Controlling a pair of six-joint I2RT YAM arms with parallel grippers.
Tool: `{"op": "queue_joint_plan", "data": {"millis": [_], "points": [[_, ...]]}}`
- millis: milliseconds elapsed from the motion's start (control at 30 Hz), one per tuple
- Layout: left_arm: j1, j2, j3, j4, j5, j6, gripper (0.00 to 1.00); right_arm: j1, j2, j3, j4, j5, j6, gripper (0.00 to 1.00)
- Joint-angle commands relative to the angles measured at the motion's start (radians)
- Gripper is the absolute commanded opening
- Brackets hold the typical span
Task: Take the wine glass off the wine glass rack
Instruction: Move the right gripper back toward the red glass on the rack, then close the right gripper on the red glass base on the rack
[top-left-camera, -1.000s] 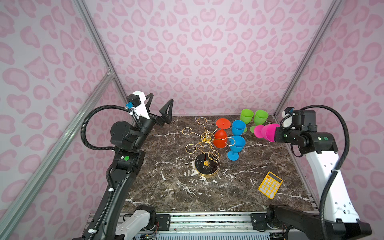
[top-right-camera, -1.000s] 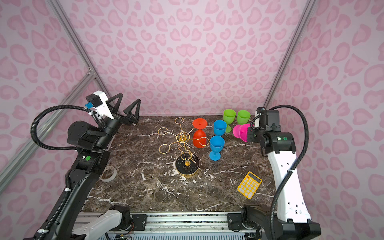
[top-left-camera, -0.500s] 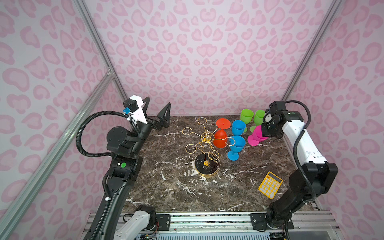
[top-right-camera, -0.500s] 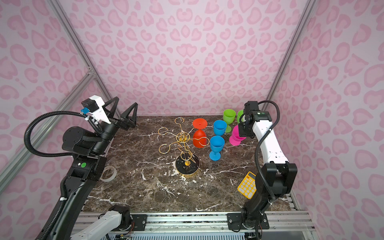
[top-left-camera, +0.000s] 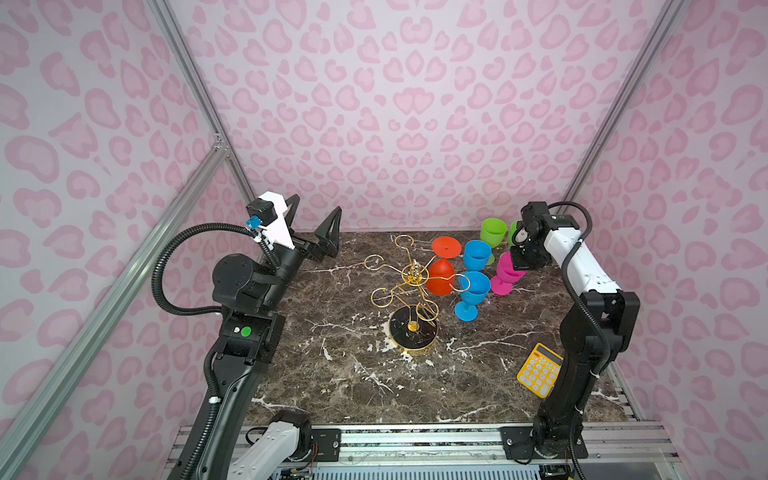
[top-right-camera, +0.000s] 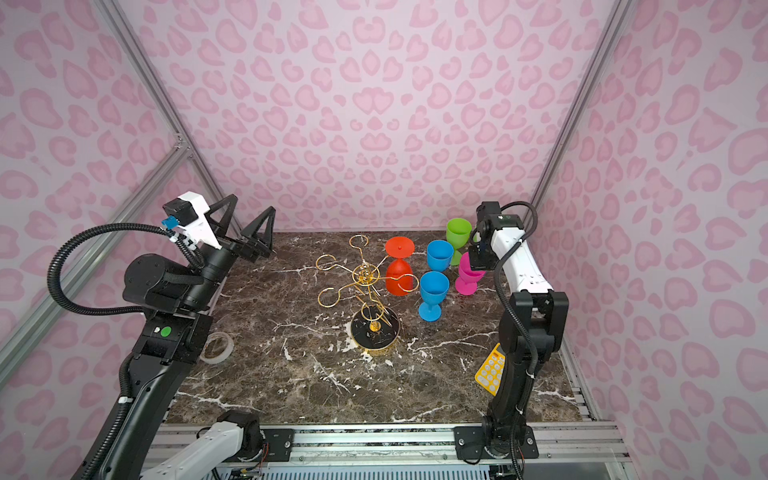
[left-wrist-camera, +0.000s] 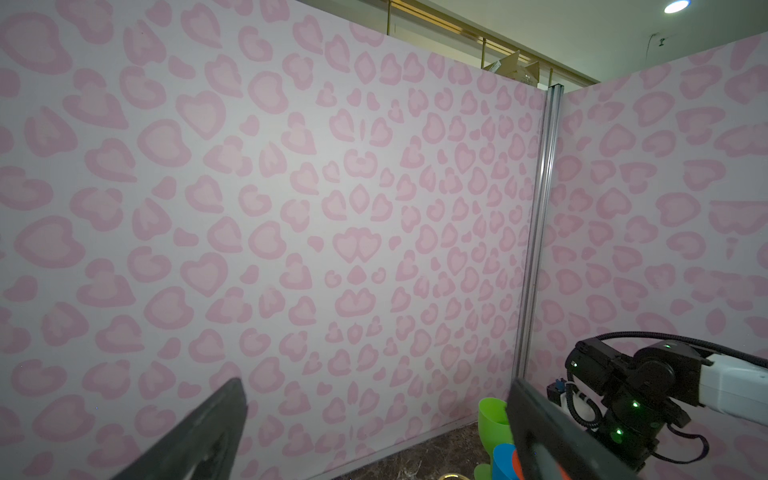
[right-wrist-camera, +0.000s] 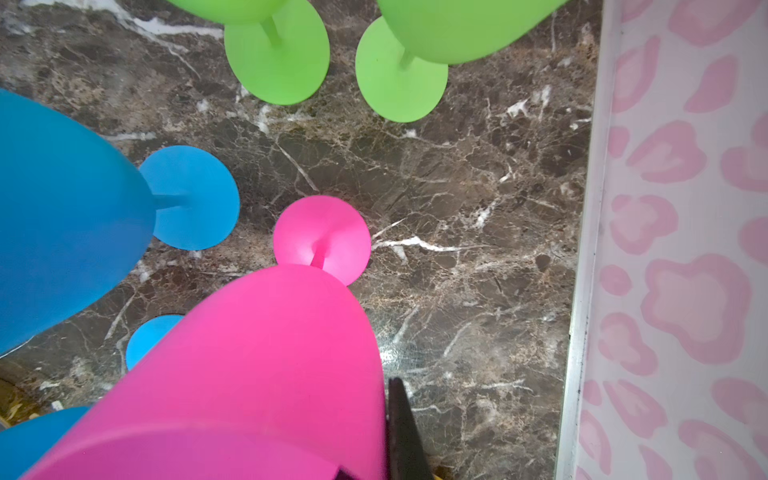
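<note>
Leftward, the left gripper (top-left-camera: 314, 208) gapes empty, raised well apart from the wine glass rack (top-left-camera: 413, 334); its red wine glass (top-left-camera: 441, 279) hangs foot-up, stem vertical, nearer the right gripper (top-left-camera: 516, 269), clamped on the pink wine glass (top-left-camera: 503, 279).

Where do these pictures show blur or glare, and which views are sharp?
Both top views: evenly lit, the thin gold wire wine glass rack sharp. Right wrist view: the close matte pink wine glass looks soft, the brown marble table sharp. Left wrist view: a ceiling lamp glares.
</note>
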Motion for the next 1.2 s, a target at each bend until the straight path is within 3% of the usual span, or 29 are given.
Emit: {"op": "queue_joint_plan", "data": {"millis": [0,67,300,500,567,700,867,1033,1167], "points": [[0.001,0.001,0.001,0.012,0.006,0.006,0.98,0.006,0.027,0.021,-0.013,0.011,-0.001,0.11],[0.001,0.004,0.006,0.007,0.008,0.001,0.98,0.010,0.030,0.037,-0.014,0.006,0.000,0.19],[0.000,0.026,0.031,-0.013,0.006,-0.046,0.98,0.009,-0.023,0.101,-0.021,-0.006,0.007,0.29],[0.000,0.062,0.074,-0.092,0.063,-0.089,0.97,-0.003,-0.223,0.061,0.052,-0.128,0.043,0.35],[0.001,0.062,0.074,-0.097,0.073,-0.099,0.98,-0.004,-0.310,0.013,0.101,-0.227,0.072,0.35],[0.001,0.059,0.067,-0.103,0.080,-0.108,0.97,-0.014,-0.498,-0.185,0.352,-0.489,0.211,0.38],[0.000,0.046,0.071,-0.114,0.083,-0.110,0.97,-0.007,-0.561,-0.346,0.639,-0.812,0.463,0.42],[0.000,0.032,0.064,-0.118,0.084,-0.113,0.97,0.034,-0.579,-0.484,0.910,-0.901,0.689,0.40],[0.001,0.024,0.062,-0.120,0.089,-0.117,0.97,0.091,-0.556,-0.497,0.950,-0.903,0.734,0.38]]}}
